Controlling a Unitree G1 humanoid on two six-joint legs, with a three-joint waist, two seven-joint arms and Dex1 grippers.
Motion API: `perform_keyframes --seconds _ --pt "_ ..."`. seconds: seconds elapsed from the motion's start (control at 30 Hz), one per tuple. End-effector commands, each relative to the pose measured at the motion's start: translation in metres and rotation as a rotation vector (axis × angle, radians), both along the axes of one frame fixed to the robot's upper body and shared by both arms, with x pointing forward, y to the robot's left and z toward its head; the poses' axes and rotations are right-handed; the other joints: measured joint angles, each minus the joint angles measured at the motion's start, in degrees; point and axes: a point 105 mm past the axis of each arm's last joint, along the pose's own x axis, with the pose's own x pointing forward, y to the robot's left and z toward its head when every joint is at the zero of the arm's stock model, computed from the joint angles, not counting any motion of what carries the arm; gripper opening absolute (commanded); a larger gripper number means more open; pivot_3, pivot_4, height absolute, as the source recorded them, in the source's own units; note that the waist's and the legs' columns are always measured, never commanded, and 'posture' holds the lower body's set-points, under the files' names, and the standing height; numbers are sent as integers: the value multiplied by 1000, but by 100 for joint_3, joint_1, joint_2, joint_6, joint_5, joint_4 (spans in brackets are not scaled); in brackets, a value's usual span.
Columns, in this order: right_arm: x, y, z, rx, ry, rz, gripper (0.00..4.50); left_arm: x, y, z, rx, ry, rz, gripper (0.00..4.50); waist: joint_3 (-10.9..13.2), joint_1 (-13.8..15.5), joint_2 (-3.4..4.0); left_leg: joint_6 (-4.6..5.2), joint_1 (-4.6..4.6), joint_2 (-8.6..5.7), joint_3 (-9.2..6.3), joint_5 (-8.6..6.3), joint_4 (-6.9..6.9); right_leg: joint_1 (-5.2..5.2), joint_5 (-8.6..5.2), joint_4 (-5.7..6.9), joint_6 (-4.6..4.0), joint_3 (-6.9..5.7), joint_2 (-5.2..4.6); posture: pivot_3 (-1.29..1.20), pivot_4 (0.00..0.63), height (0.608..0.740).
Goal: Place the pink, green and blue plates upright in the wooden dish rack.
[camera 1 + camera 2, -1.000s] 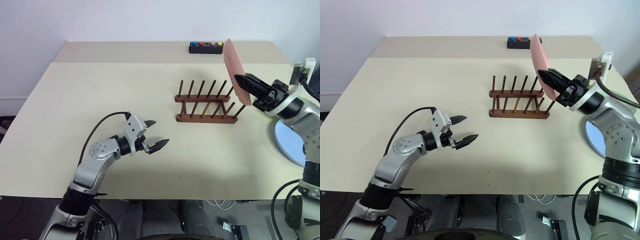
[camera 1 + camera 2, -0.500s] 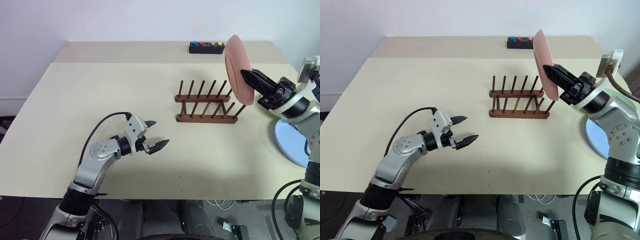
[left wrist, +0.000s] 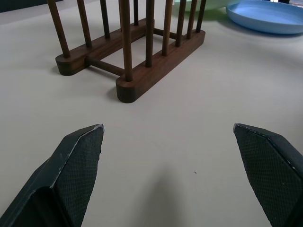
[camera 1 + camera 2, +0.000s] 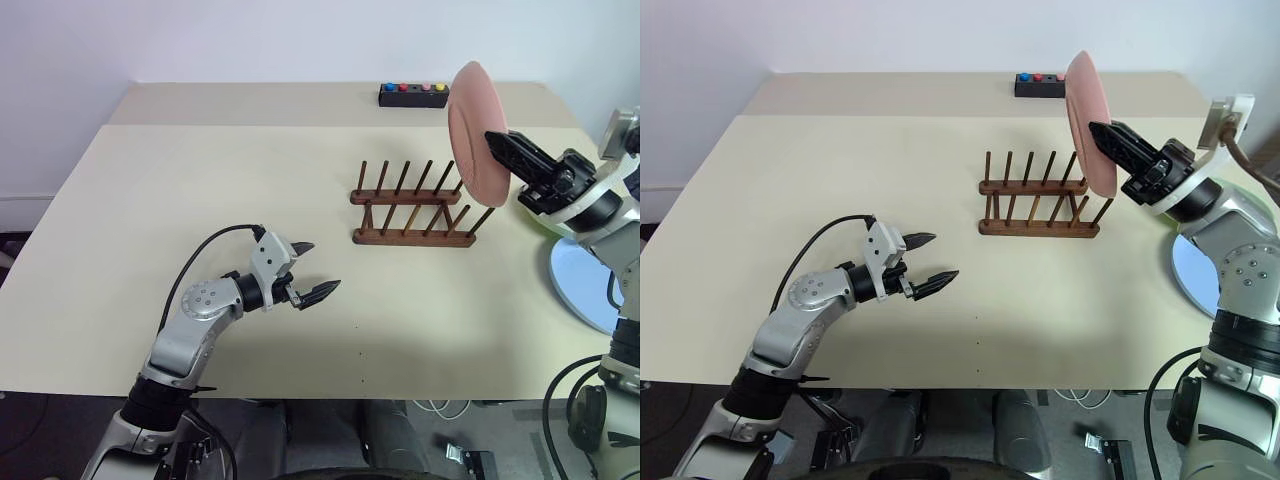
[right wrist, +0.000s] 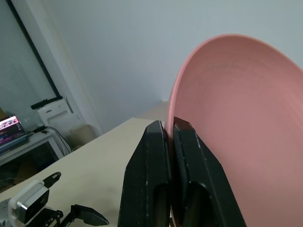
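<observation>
My right gripper [image 4: 493,138] is shut on the rim of the pink plate [image 4: 472,135] and holds it on edge in the air, just above the right end of the wooden dish rack [image 4: 410,205]. In the right wrist view both fingers [image 5: 147,156] pinch the pink rim [image 5: 246,118]. The rack's pegs hold nothing. The blue plate [image 4: 585,285] lies flat at the table's right edge. The green plate [image 3: 210,4] lies right of the rack beside the blue plate [image 3: 265,14]. My left gripper [image 4: 318,267] hovers open over the table, left of the rack [image 3: 137,56].
A small black box with coloured buttons [image 4: 412,94] sits at the back of the table behind the rack. The beige table [image 4: 200,180] spreads wide to the left and in front of the rack. A black cable loops off my left wrist.
The pink plate has turned in my right gripper, from leaning edge-on to standing more upright with its face toward the left. The left arm has stayed still.
</observation>
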Motion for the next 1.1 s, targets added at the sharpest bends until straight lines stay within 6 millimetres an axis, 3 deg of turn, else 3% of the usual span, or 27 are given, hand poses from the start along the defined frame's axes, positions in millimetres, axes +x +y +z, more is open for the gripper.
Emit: perform_keyframes --seconds 0.03,0.37,1.1 --pt "-4 -9 17 53 -48 -9 0 -1 -2 13 -26 -51 -13 4469 0 0 0 0 0 0 0 0 0 0 0 0 0 0 0 0 150 734" --pt "-1 -13 17 95 -9 -25 0 0 -3 16 -34 -62 -18 4469 2 -1 3 0 -1 0 0 0 -1 -1 0 0 0 0 0 0 150 734" --pt "14 -33 -10 244 160 -89 0 1 -5 14 -20 -67 -22 4469 1 -3 4 0 -1 0 0 0 0 0 0 0 0 0 1 0 150 734"
